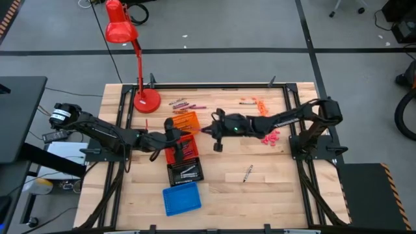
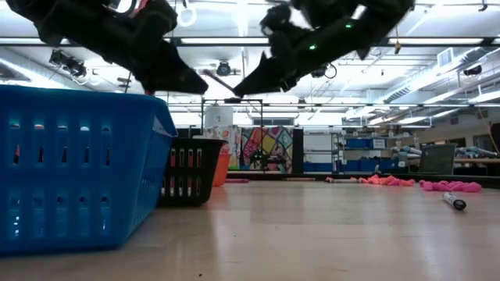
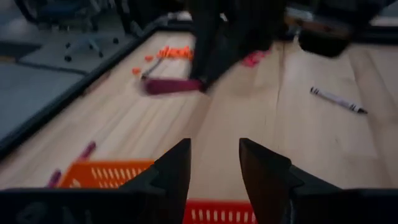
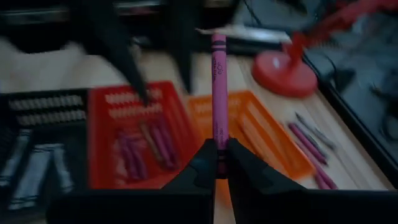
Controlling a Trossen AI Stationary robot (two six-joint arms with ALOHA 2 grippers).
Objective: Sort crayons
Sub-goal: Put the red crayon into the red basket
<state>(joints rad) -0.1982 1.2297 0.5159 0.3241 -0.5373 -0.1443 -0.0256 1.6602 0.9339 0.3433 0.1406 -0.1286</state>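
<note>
Trays (image 1: 184,151) in row mid-table; lamp (image 1: 147,99) behind; crayons (image 1: 260,104) right.

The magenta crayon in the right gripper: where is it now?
The right gripper pinches the magenta crayon by its lower end, over the table's middle, just right of the orange tray and red tray.

Dark jointed arms (image 1: 104,130), green lights.

You see a grey floor (image 1: 260,26) crossed by dark lines, bright ceiling strip lights (image 2: 437,78), and a colourful mural (image 2: 266,148) far back
</note>
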